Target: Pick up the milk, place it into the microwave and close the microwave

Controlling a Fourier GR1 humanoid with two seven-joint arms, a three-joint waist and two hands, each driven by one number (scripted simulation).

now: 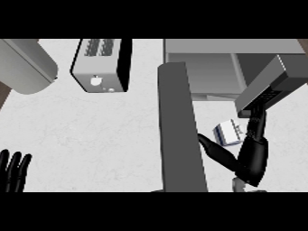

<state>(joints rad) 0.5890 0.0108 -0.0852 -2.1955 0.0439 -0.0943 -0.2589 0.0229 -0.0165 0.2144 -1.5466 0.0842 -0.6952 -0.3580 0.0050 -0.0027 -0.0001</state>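
Nearest, at the lower left corner of the head view, the left hand [6, 173] is resting over the white counter [96, 135] with its fingers straight up and slightly apart, holding nothing. Over on the right, the right hand [249, 155] is reaching forward from the lower edge, its fingers stretching long and straight toward the far side while the thumb is angling out to the left. Between thumb and fingers, the milk [228, 132] is lying on the counter as a small white and blue carton; the fingers are running along its right side and the thumb tip is sitting just beside its near left corner, but I cannot tell whether either is actually touching it. Nothing is curling round the carton.

Just to the left of the hand, the microwave door [181, 131] is standing wide open, seen edge-on as a long grey slab running from the lower edge up the middle of the view. Beyond the milk, the microwave [209, 58] is sitting with its grey cavity open.

Farther left, a toaster [101, 65] is standing at the back of the counter, and a large pale grey rounded object [19, 65] is occupying the far left corner.
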